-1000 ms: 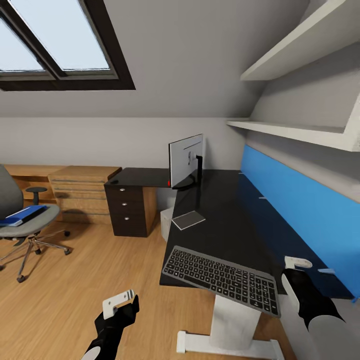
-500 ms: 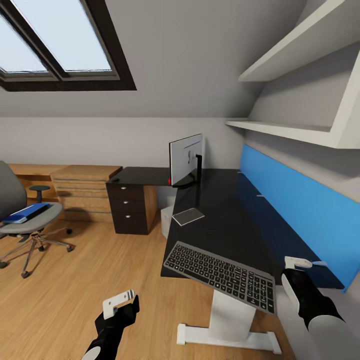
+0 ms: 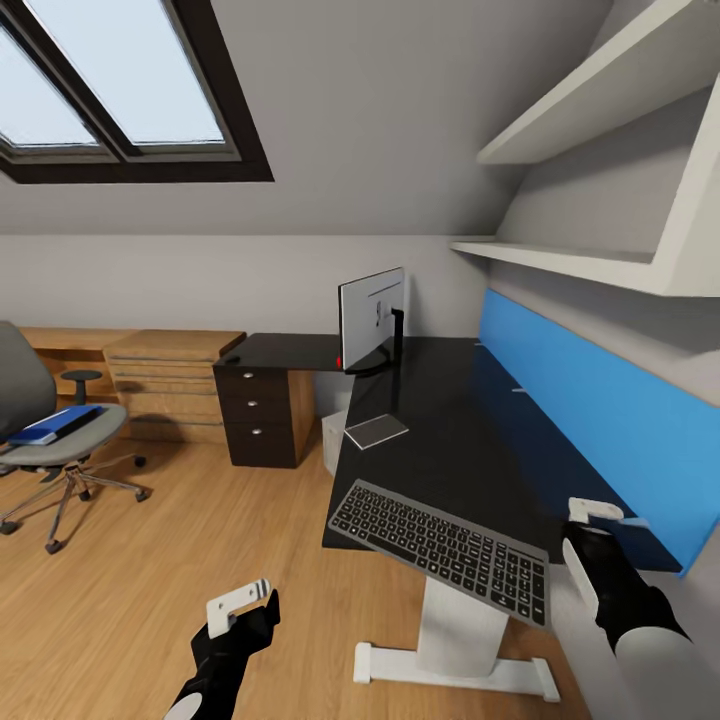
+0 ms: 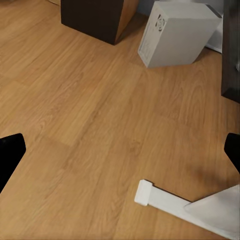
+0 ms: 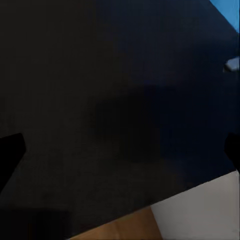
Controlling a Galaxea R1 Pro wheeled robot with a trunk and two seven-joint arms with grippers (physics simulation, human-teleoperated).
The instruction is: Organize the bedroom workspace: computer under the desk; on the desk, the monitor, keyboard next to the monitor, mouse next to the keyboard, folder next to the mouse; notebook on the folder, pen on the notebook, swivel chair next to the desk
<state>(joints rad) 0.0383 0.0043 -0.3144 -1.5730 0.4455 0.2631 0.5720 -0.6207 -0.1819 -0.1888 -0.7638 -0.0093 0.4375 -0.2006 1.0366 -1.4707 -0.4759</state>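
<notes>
The computer sits half hidden behind the desk edge.

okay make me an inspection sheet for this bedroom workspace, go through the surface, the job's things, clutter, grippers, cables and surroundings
Surface: desk, glossy black top, blue back panel behind.
Job's things: monitor upright on the desk; keyboard at the near desk edge, one corner overhanging; notebook flat near the desk's edge; folder on the swivel chair, away from the desk; computer on the floor by the desk.
Clutter: nothing seen.
Grippers: left gripper open, over the floor, empty; right gripper open, over the desk, empty.
Cables: nothing seen.
Surroundings: wood floor, skylight, wall shelves, oak drawers.
</notes>
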